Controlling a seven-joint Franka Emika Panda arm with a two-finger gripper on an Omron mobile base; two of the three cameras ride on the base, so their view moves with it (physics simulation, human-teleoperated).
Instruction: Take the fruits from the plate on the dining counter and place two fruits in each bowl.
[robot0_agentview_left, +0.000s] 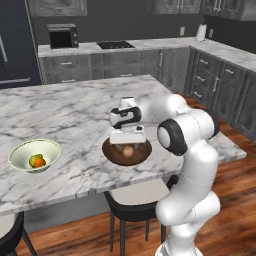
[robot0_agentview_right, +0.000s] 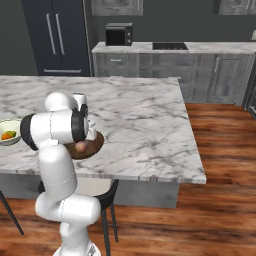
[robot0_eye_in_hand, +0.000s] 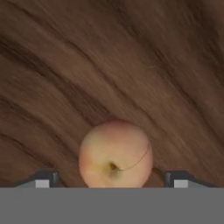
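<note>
The dining counter (robot0_agentview_left: 75, 112) is a white marble slab with grey veins, and the pincer (robot0_agentview_left: 127, 145) hangs just above its near edge. Directly beneath the pincer a dark brown wooden plate (robot0_agentview_left: 112, 152) rests on the marble, close to that edge. Well off to the pincer's left in the left base view, a pale cream-green bowl (robot0_agentview_left: 20, 152) also sits on the slab near the same edge, and the wide stretch of marble beyond the pincer, toward the far edge, shows plain veined stone.
</note>
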